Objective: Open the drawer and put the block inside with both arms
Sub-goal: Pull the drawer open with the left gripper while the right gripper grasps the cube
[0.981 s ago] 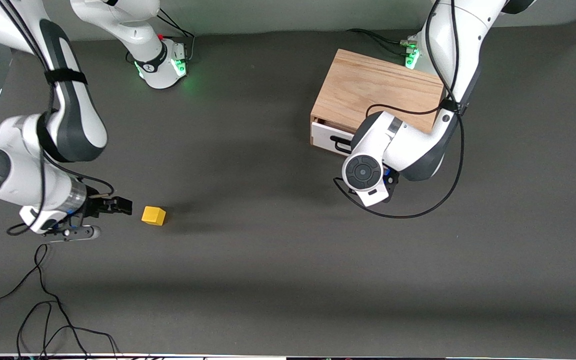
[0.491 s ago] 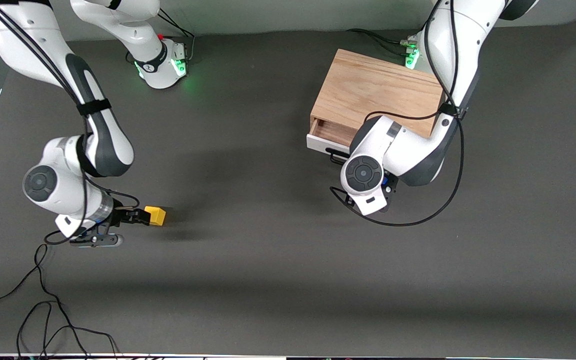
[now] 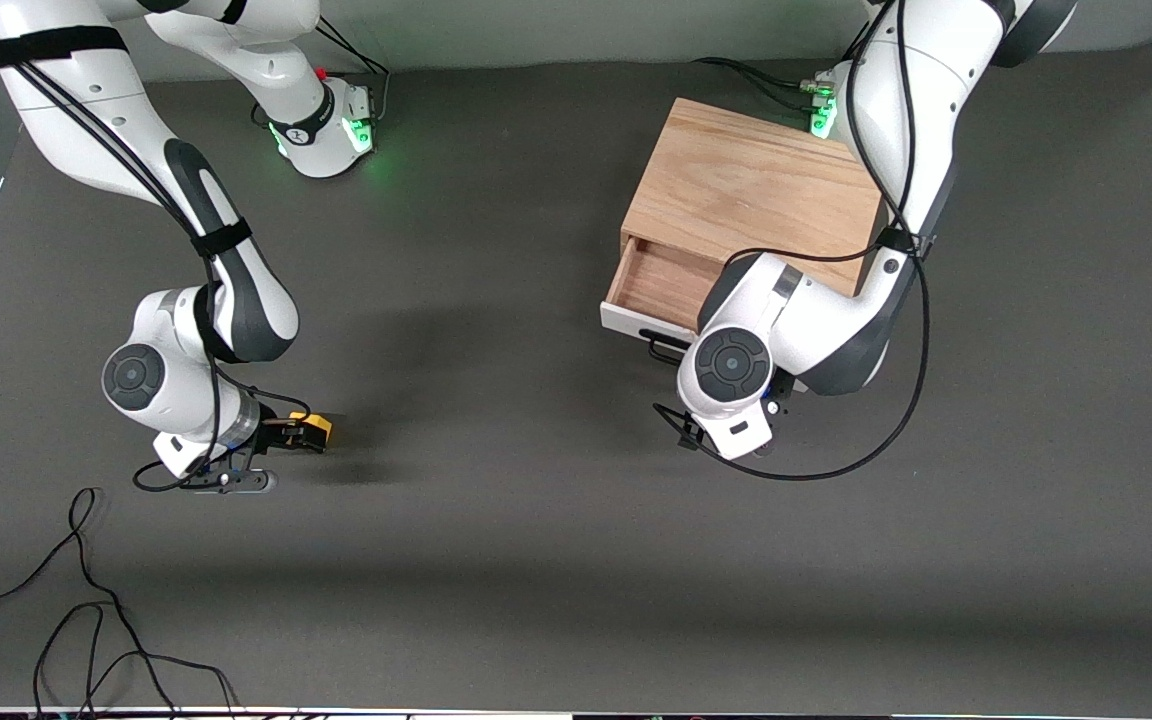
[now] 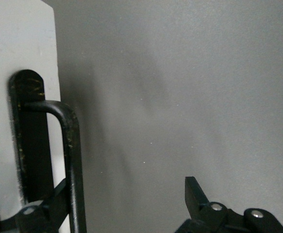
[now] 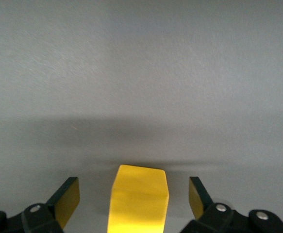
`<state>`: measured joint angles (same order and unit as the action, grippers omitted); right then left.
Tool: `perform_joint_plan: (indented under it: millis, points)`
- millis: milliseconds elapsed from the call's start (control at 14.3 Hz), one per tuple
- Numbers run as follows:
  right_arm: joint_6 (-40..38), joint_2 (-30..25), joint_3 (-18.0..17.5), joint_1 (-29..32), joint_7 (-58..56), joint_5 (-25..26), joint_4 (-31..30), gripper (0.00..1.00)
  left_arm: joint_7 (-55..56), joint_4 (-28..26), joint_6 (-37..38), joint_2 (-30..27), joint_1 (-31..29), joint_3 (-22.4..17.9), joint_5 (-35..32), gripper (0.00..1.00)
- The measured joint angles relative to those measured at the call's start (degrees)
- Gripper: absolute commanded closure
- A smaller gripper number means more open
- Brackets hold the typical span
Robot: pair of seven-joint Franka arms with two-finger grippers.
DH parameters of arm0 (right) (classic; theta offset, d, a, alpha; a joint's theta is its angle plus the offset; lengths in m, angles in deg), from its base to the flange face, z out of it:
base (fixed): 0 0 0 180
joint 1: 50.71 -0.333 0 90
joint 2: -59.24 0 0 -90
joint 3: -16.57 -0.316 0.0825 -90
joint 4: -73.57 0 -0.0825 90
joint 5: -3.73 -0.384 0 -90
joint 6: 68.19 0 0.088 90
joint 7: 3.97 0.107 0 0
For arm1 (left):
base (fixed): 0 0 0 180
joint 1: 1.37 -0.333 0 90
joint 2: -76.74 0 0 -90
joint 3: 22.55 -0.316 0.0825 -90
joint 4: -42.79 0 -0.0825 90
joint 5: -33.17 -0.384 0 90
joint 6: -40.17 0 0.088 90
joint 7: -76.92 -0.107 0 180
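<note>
Since a second ago the right gripper (image 3: 298, 433) has closed in on the block (image 3: 317, 430), and the drawer (image 3: 651, 287) has slid partly out of the cabinet (image 3: 751, 190).

Nearest the front camera, toward the right arm's end of the table (image 3: 536, 560), the yellow block sits on the mat with the right gripper still above it, coming down. In the right wrist view its fingers (image 5: 66, 199) are spread wide, one on each side of the block (image 5: 139, 201) with a clear gap to each face, so nothing is gripped. The block lies straight ahead along the gripper's axis, squarely between the fingers; by my reading, they must still go lower before shutting. The right arm is much the nearer to it.

Farther from the camera, toward the left arm's end, the left gripper (image 3: 751, 400) is low in front of the drawer. The left wrist view shows its spread fingers (image 4: 194, 194) straddling the black bar handle (image 4: 71, 160), hooked rather than clamped. Bare wood shows inside the drawer. Farthest is the cabinet top.
</note>
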<state>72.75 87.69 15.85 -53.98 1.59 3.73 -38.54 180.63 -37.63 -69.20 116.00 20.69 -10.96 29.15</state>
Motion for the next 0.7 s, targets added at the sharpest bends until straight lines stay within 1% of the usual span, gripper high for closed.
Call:
perform_joint_plan:
  millis: [140,280,701]
  points:
    - [2.6,0.4,0.5,0.0,0.2,0.0,-1.6,0.0,0.0,0.0,-2.0,0.0,0.0,-0.1,-0.1,0.0]
    - [5.2,0.8,0.6,0.0,1.1,0.0,-3.3,0.0,0.0,0.2,-5.7,0.1,0.0,-0.6,-0.3,0.0]
    - [6.5,1.7,0.5,-0.9,3.3,0.0,-4.2,0.0,0.0,2.6,-11.4,0.7,0.0,-1.0,-1.6,0.0]
